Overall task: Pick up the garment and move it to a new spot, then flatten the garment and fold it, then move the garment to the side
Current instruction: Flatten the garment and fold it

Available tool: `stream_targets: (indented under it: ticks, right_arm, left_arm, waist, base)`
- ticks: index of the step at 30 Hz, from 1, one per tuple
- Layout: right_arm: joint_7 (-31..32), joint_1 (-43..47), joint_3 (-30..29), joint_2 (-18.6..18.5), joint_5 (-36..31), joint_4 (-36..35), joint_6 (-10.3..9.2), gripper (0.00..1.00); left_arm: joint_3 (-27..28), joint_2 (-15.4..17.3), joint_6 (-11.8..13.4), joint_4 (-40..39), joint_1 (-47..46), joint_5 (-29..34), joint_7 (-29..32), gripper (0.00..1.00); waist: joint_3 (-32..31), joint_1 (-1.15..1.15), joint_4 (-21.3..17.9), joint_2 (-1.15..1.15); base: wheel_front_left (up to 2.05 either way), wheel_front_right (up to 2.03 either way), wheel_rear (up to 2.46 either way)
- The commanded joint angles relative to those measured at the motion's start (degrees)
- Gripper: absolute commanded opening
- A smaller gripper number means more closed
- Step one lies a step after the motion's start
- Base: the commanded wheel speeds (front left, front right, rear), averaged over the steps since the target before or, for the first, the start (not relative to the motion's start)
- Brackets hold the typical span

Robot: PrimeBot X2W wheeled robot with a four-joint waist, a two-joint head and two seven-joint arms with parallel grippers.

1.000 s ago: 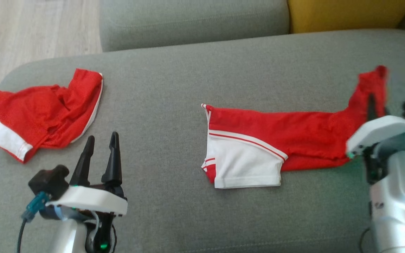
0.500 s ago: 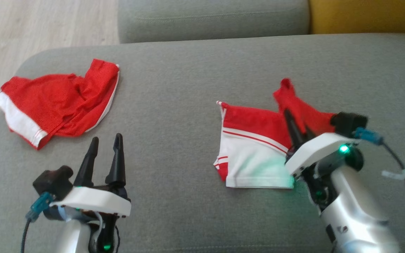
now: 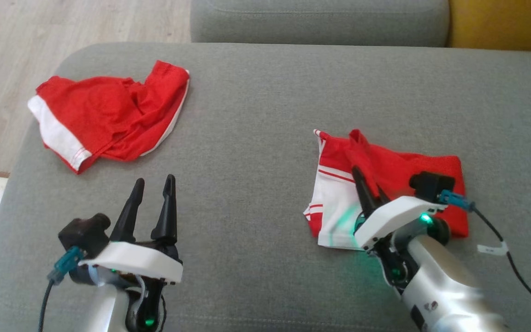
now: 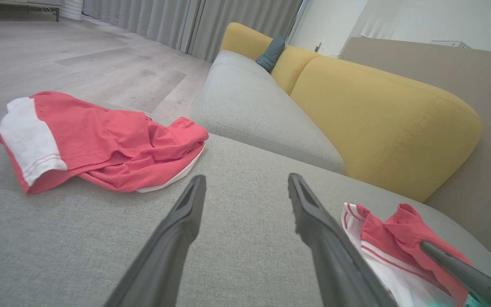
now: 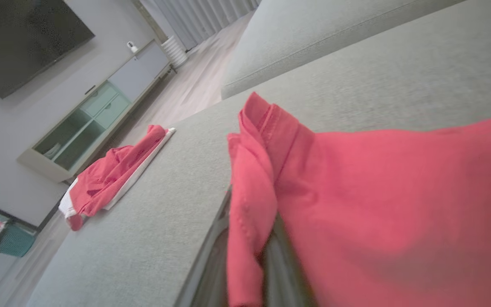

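the left claw (image 3: 154,180) and the right claw (image 3: 366,182) each have two long black pointed fingers (image 3: 167,210), a white flat base (image 3: 132,263), a teal plug (image 3: 65,265), black cable (image 3: 519,273), green light (image 3: 426,218), silver forearm (image 3: 440,282).

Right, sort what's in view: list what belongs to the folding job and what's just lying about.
Job in hand: red-and-white garment, doubled over; right end effector, shut on its red edge; grey sofa seat under it.
Lying about: crumpled red garment at the left; yellow cushion; left end effector, open and empty.
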Motion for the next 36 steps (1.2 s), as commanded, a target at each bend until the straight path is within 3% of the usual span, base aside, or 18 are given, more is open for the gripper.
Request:
stream_targets:
  ticks: [1,3,4,5,14,22,28,32,36]
  right_arm:
    - [-1.0,-2.3,2.4,0.6,1.4,-1.0,-0.05,0.0]
    - [-1.4,-2.7,5.0,0.6,3.3,-0.2,-0.05,0.01]
    - [-1.3,-2.9,6.3,0.6,4.2,0.3,-0.05,0.74]
    - [-1.2,-3.1,7.7,0.6,5.1,0.4,-0.05,1.0]
    - [-0.3,-3.9,20.4,0.6,11.9,-4.7,-0.05,1.0]
    - [-3.4,-8.2,20.4,0.6,9.7,-2.8,-0.05,1.0]
    - [-4.8,-13.1,11.4,0.1,-1.9,1.3,-0.05,1.0]
    - [-4.9,-9.4,-0.5,-4.6,-15.8,-6.2,-0.05,1.0]
    - [-4.9,-2.1,-10.7,-6.2,-23.6,-14.3,-0.05,1.0]
  left_arm:
    - [1.6,0.4,0.3,-1.7,-2.2,-0.4,-0.7,1.0]
    - [1.4,0.4,0.3,-1.6,-2.1,-0.4,-0.7,1.0]
    - [1.4,0.4,0.3,-1.5,-2.0,-0.3,-0.7,1.0]
    - [1.3,0.4,0.3,-1.4,-2.0,-0.3,-0.7,1.0]
    - [2.0,0.4,0.6,-1.0,-1.8,-0.4,-0.7,1.0]
    - [2.6,0.4,0.9,-2.3,-1.4,-0.8,-0.7,1.0]
    - [3.8,0.4,1.1,-6.1,-1.4,-0.9,-0.7,1.0]
    - [3.8,0.4,1.8,-9.4,-1.7,-0.8,-0.7,1.0]
    - [3.0,0.4,2.3,-11.2,-1.9,0.2,-0.7,1.0]
  waist:
    - [-0.1,0.0,0.3,0.0]
    - [-0.1,0.0,0.6,0.0]
    - [-0.1,0.0,0.8,0.0]
    - [0.0,0.0,0.9,0.0]
    - [-0.2,0.0,0.1,0.0]
    - [-0.8,0.0,-2.9,0.0]
    - [-1.3,0.0,-6.3,0.0]
    - [-1.6,0.0,-8.1,0.0]
    - [-1.7,0.0,-8.9,0.0]
  base:
    - [0.0,0.0,0.0]
    - [0.0,0.0,0.0]
    - [0.0,0.0,0.0]
    - [0.0,0.0,0.0]
    - [0.0,0.0,0.0]
    - [0.0,0.0,0.0]
    - [0.0,0.0,0.0]
    - [0.0,0.0,0.0]
    - [0.0,0.0,0.0]
